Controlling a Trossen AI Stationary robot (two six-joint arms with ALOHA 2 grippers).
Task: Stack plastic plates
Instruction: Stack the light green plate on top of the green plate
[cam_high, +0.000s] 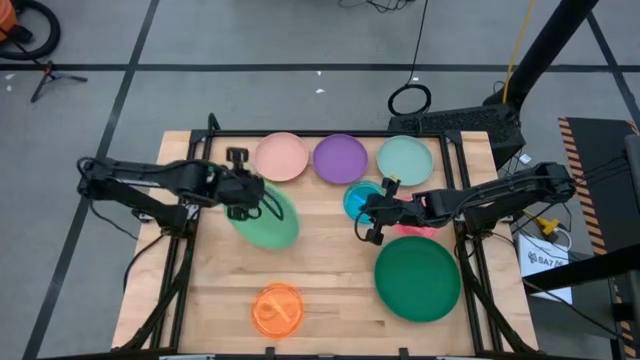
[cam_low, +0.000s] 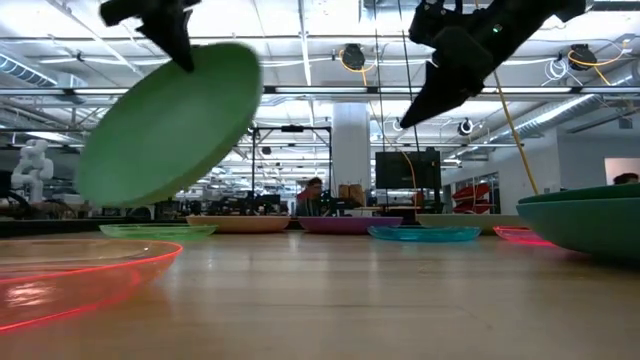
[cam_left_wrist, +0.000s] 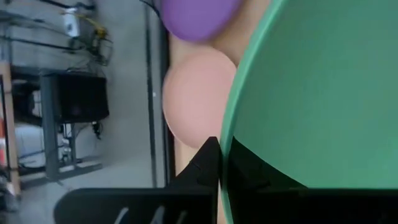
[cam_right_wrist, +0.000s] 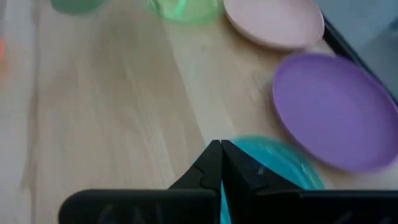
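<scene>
— So, how many plates?
— Eight visible from above: pink plate (cam_high: 281, 157), purple plate (cam_high: 341, 158) and mint plate (cam_high: 405, 160) in a row at the table's (cam_high: 320, 290) far edge; one blue plate (cam_high: 358, 199), one red plate (cam_high: 415, 229), one orange plate (cam_high: 277, 309), one teal plate (cam_high: 417, 279), one green plate (cam_high: 268, 220).
— And the green one?
— Lifted, tilted, its rim clamped in the left end effector (cam_high: 243, 196), arm reaching in from the left.
— The right?
— Right end effector (cam_high: 370, 212) hovers closed and empty over the blue plate.

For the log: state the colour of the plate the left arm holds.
Light green plate, clearest in the low view.
</scene>
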